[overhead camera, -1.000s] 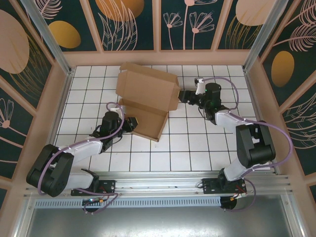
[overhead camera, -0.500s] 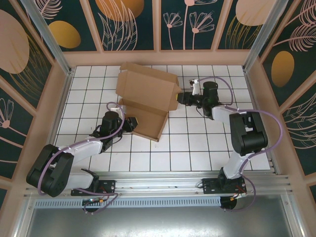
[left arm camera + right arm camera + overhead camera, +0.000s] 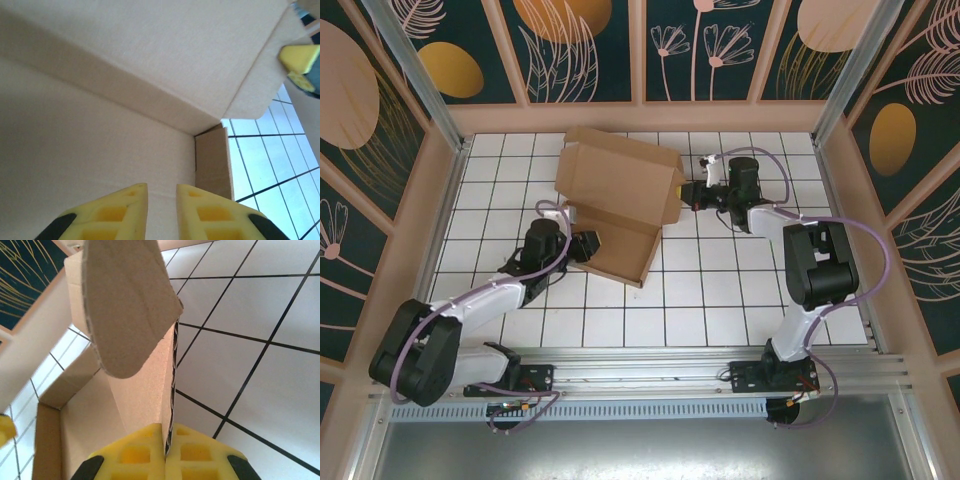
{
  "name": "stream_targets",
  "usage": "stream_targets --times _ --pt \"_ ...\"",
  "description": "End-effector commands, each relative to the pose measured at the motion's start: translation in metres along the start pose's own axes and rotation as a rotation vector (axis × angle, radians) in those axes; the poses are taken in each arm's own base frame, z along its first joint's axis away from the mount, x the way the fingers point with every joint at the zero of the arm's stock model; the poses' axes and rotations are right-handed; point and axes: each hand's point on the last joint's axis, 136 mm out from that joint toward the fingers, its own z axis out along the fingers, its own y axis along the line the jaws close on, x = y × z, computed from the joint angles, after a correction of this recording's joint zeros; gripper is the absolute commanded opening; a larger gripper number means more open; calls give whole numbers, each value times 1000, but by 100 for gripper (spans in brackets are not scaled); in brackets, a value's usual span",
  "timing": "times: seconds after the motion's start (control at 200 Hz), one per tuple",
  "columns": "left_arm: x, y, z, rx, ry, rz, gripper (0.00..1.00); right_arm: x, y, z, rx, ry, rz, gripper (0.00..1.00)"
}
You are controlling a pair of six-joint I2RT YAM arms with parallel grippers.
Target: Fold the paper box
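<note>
The paper box [image 3: 620,195] lies half-formed at the back middle of the tiled table, its brown lid panel raised toward the back. My right gripper [image 3: 690,192] is at the box's right side. In the right wrist view, the right gripper [image 3: 165,427] is shut on the thin edge of the lid's side flap [image 3: 145,390], under a rounded flap [image 3: 130,305]. My left gripper [image 3: 590,243] is at the box's near left side. In the left wrist view, the left gripper [image 3: 161,186] has a narrow gap between its fingers, nothing in it, and faces the inner cardboard [image 3: 125,75].
White tiles with black lines [image 3: 720,290] stretch free to the right of the box and in front of it. Wooden walls [image 3: 650,115] close in the back and both sides. A metal rail [image 3: 650,365] runs along the near edge by the arm bases.
The right gripper has closed on the lid's right side flap, and its arm has folded in closer to the box. The left fingers have parted slightly; the left arm has barely moved.
</note>
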Motion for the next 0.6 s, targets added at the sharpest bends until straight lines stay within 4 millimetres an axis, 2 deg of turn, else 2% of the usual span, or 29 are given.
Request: stream_targets --times 0.0,0.06,0.11,0.165,0.295,0.415,0.48,0.596 --pt "-38 -26 -18 -1 -75 173 28 -16 4 -12 51 11 -151 0" --pt "-57 -34 -30 -19 -127 247 34 -23 6 -15 63 12 -248 0" --pt "-74 -35 -40 -60 -184 282 44 -27 7 -19 79 3 -342 0" --pt "-89 -39 -50 -83 -242 330 50 -32 12 -23 80 -6 -449 0" --pt "-112 -46 -57 -94 -290 422 53 -36 11 -23 59 48 -552 0" --pt "-135 -63 -71 24 -352 452 53 -30 3 -18 64 109 -564 0" --pt "-140 -55 -70 10 -345 475 56 -31 -1 -18 83 104 -558 0" --pt "-135 -23 -62 -97 -288 470 60 -32 -5 -19 104 78 -528 0"
